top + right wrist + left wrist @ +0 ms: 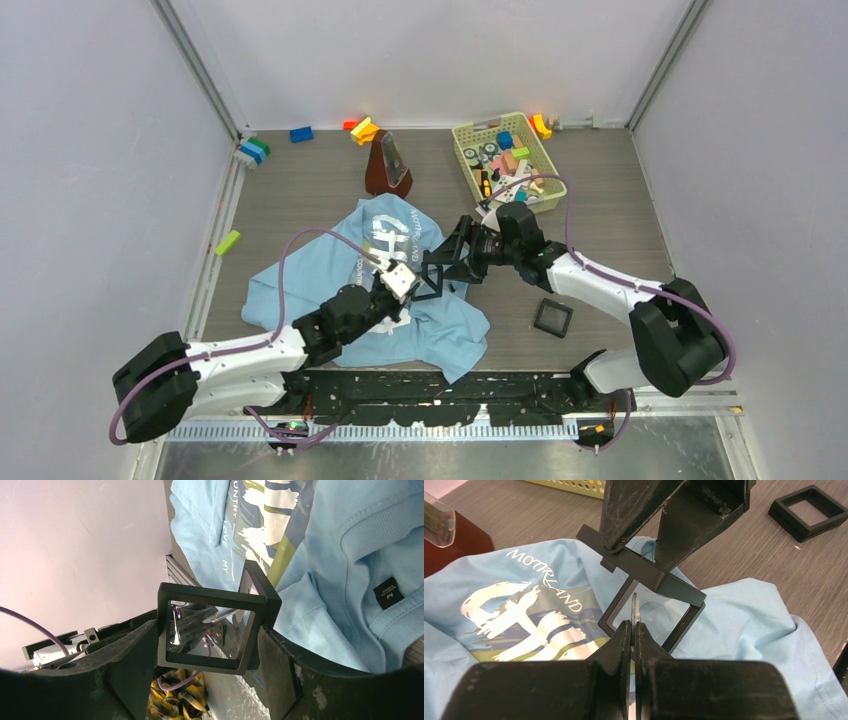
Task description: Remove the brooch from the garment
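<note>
The light blue T-shirt lies crumpled on the table, print up; it also shows in the left wrist view and the right wrist view. My left gripper is shut on the brooch, a thin flat piece seen edge-on, held well above the shirt. My right gripper is shut on an open black square tray hanging right over the brooch. Through the tray's clear film the brooch shows as a slim shiny pin.
A second black square tray lies on the table to the right. A brown metronome stands behind the shirt. A yellow-green basket of toys sits at the back right. Loose blocks lie along the back wall.
</note>
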Available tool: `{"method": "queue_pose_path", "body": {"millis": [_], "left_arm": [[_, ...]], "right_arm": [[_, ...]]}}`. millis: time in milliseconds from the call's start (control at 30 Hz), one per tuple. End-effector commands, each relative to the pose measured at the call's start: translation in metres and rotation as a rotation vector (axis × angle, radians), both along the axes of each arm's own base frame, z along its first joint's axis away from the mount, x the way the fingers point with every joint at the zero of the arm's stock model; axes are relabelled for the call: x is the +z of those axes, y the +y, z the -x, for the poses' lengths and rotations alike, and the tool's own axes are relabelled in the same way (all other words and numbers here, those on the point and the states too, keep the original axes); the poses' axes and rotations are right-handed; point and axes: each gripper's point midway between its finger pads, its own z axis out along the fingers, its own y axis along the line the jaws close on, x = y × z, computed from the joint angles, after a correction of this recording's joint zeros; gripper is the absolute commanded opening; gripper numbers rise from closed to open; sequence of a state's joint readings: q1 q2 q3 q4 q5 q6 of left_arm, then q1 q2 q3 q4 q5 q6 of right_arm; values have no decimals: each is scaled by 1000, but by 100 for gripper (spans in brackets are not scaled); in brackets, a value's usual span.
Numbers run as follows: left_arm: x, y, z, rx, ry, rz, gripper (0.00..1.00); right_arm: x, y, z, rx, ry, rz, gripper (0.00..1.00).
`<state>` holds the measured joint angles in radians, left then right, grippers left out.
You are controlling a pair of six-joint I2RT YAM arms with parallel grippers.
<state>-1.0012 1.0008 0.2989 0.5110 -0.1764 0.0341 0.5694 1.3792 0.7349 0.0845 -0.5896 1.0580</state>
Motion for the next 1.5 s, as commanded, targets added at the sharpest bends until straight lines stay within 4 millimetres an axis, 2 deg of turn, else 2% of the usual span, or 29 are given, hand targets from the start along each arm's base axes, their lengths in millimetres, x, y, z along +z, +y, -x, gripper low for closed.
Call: {"method": "queue_pose_path", "body": {"millis": [0, 233, 467, 733, 900, 1033, 1133, 1300, 1467], "left_arm": [[21, 2, -10, 63, -94, -11, 0], [4, 0, -15, 112, -110, -144, 0], [-8, -11, -13, 77, -88, -203, 0], [-30, -17, -12, 52, -45, -284, 1], [-45, -13, -17, 86, -20, -367, 1], [-50, -17, -15, 71, -5, -388, 2], [-52, -21, -10, 47, 32, -392, 11], [-55, -29, 4, -9, 137, -402, 32], [-62, -36, 7, -33, 170, -407, 39]], "right_arm": [[6, 9, -1, 27, -25, -60, 30], [-10, 17, -10, 26, -7, -89, 30], [-21, 22, -15, 22, 5, -117, 30], [-36, 9, -23, -5, 7, -101, 30], [-51, 4, -26, -16, 16, -90, 30], [-61, 1, -26, -21, 25, -73, 30], [-65, -1, -27, -25, 29, -69, 30], [-71, -6, -28, -30, 30, -40, 30], [-73, -9, -26, -31, 28, -20, 30]]}}
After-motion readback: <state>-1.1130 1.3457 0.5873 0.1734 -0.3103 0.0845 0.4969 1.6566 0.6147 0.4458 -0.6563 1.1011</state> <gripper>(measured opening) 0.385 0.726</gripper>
